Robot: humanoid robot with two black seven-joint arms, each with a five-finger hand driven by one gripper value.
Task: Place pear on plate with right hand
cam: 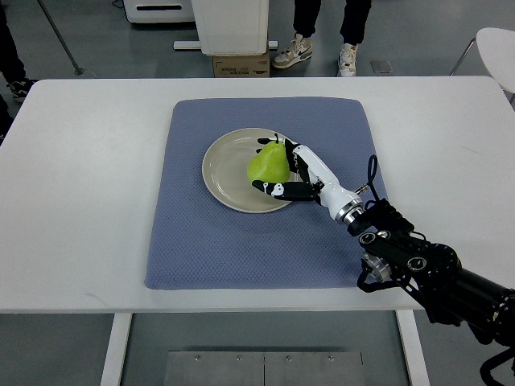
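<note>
Yellow-green pear [269, 165] sits on the round beige plate [224, 170], right-of-centre on it, stem end pointing up-right in the picture. White-and-black right hand [291, 169] is wrapped around it: black-tipped fingers [268, 142] curl over the far side, thumb [273, 189] presses the near side, so the fingers are closed on the pear. Can't tell whether the pear's weight is fully on the plate or partly carried by the hand.

Wrist and black forearm [418, 265] run from the plate's right rim down to the lower right corner, crossing the mat's near right corner.

Plate lies on a blue-grey textured fabric mat [241, 241], roughly square, spread on the white rectangular table [80, 201]. Plate is in the mat's far half, near its centre line.

Nothing else on the mat or table near the plate; approach path over the mat is unobstructed apart from the arm itself.

Beyond the far edge: a cardboard box [240, 66] under a white cabinet base [232, 24], and a person's legs with sneakers [294, 53]. Part of a white chair [497, 44] at the upper right.

Left arm not visible.
</note>
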